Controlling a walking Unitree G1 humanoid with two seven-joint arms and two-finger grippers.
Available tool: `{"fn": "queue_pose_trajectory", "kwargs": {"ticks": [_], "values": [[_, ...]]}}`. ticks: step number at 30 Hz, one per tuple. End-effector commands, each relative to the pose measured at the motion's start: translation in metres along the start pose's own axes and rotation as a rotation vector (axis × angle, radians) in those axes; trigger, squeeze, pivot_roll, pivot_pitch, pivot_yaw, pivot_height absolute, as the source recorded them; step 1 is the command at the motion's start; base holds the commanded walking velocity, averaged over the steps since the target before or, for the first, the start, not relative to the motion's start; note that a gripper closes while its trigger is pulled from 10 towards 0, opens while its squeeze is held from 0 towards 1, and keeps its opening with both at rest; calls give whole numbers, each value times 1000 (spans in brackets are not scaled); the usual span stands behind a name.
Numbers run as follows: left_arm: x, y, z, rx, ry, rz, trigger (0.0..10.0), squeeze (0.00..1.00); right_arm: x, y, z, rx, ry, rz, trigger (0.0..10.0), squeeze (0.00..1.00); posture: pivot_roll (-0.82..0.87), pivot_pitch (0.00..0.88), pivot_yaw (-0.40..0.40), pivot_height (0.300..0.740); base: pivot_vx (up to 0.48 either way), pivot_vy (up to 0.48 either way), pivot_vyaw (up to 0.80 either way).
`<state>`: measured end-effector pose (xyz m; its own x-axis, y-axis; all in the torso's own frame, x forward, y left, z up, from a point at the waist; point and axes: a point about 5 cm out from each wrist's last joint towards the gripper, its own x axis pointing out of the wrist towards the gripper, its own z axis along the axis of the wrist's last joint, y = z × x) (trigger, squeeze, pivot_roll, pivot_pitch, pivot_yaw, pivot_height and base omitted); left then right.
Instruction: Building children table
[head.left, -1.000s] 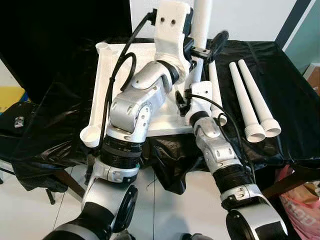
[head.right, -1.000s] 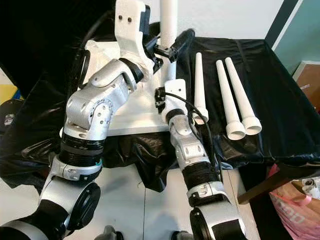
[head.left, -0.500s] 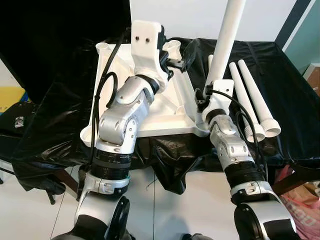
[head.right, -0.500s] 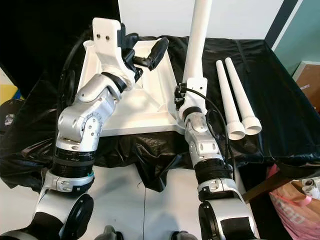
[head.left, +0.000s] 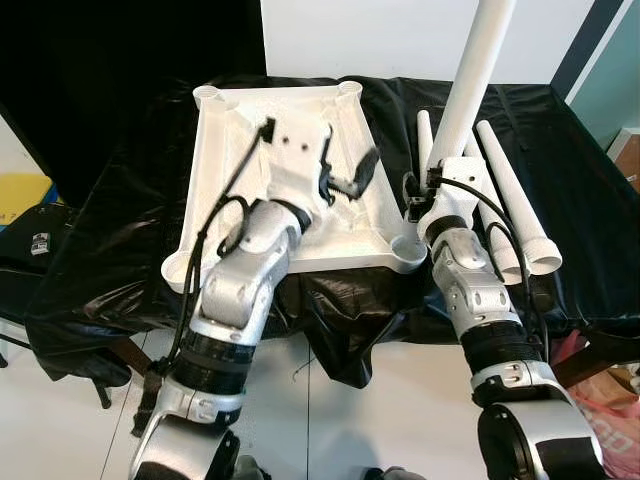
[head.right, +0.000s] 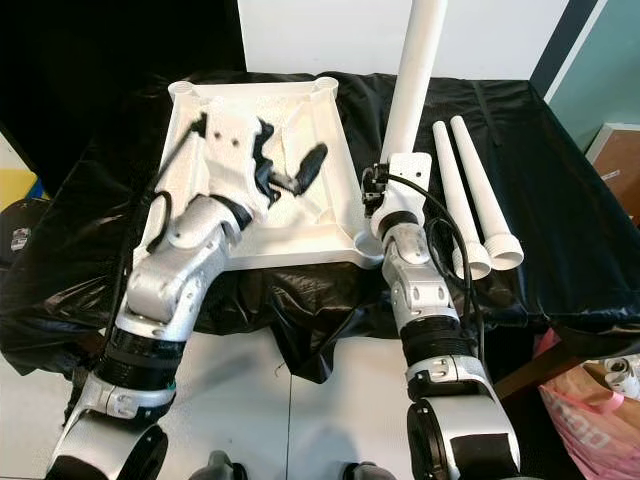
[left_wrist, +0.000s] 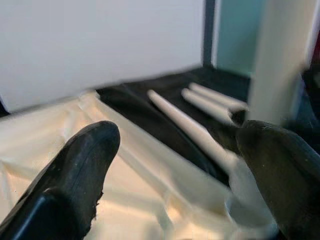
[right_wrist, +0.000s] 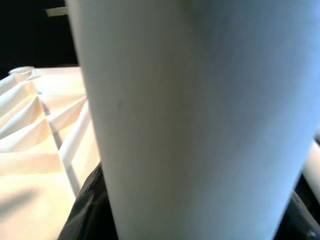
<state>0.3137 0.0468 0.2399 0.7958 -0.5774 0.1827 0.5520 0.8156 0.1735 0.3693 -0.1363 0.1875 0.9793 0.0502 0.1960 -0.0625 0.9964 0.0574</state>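
**Right gripper holds 1 table leg upright by the tabletop's near corner**

A white plastic children's tabletop lies upside down on a surface draped in a crinkled black plastic sheet. Its ribbed underside faces up, and a round leg socket sits at each of its 4 corners; the near right socket is just beside the right arm's wrist.

The right gripper is clamped on a long white tapered plastic table leg, which stands nearly upright and leans slightly to the right, its top running out of the picture. The leg's lower end is hidden behind the wrist, so I cannot tell whether it touches the socket. In the right wrist view the leg is very close to the camera, with the ribbed tabletop to one side of it.

The left gripper hovers over the middle of the tabletop, its 2 black fingers spread apart with nothing between them.

3 more white tapered legs lie flat on the black sheet to the right of the tabletop: 1 narrow end shows just behind the held leg, and 2 lie side by side, touching, with their wide open ends toward the robot.
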Motion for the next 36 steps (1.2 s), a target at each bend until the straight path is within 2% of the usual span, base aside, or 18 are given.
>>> {"fn": "queue_pose_trajectory", "kwargs": {"ticks": [1,9,23,36], "values": [[0,-9,2,21,-9,-101,10000,0,-3,-3,-6,9,10,1,10000,0,31,62,-15,740,0,0,0],[-7,-24,-13,55,44,-185,10000,0,-8,-7,-16,36,32,-19,10000,0,33,67,-12,740,0,0,0],[-23,-37,-34,129,118,-270,10000,0,-13,-11,-36,121,91,-2,10000,0,36,82,-14,740,0,0,0],[-27,-44,-37,128,133,-305,10000,0,-7,-6,-38,135,88,52,10000,0,40,106,-16,740,0,0,0]]}}
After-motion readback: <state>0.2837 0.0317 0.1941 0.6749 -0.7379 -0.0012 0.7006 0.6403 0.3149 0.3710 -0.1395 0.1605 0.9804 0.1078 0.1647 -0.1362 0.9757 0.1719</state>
